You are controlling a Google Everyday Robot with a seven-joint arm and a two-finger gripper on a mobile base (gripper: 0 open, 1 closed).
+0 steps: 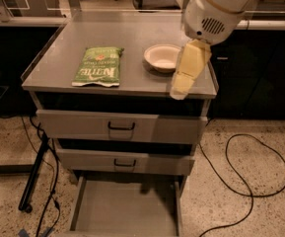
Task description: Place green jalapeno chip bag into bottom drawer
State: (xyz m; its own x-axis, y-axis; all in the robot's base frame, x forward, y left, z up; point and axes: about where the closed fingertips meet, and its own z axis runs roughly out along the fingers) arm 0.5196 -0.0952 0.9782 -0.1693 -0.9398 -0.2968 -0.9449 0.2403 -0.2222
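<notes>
The green jalapeno chip bag [97, 66] lies flat on the left part of the grey cabinet top [132, 38], white "Kettle" lettering facing up. The bottom drawer [124, 209] is pulled out at the foot of the cabinet, its flat grey floor bare. My gripper [180, 90] hangs from the white arm over the right front corner of the cabinet top, well right of the bag and just past the bowl. Its cream fingers point down and hold nothing.
A cream round bowl [162, 57] sits on the cabinet top between bag and gripper. Two upper grey drawers with dark handles [121, 127] [124, 163] are slightly ajar. A black cable [245, 167] loops on the floor to the right; a dark stand leg [33, 177] is at left.
</notes>
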